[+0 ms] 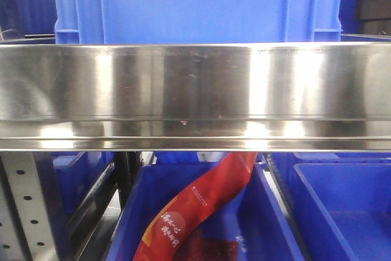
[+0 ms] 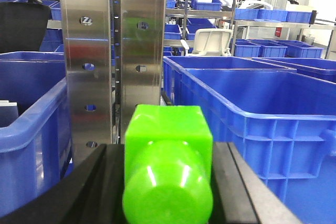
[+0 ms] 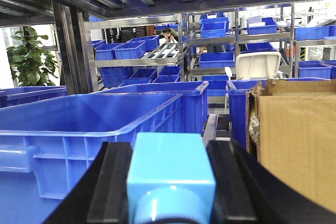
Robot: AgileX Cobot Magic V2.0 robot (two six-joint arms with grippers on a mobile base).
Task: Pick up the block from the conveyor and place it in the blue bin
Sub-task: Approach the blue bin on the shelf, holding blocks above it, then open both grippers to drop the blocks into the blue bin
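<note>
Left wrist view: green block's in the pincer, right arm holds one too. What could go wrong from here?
1. The green block in the left pincer faces a steel upright dead ahead. Pushing straight forward would likely hit it.
2. The blue block in the right pincer points between a bin and a cardboard box. A release drifting right could land in the box instead.

A steel post [image 2: 89, 77] stands straight ahead of the left claw [image 2: 168, 182]; the blue bin [image 2: 273, 129] beside it is open-topped.
</note>
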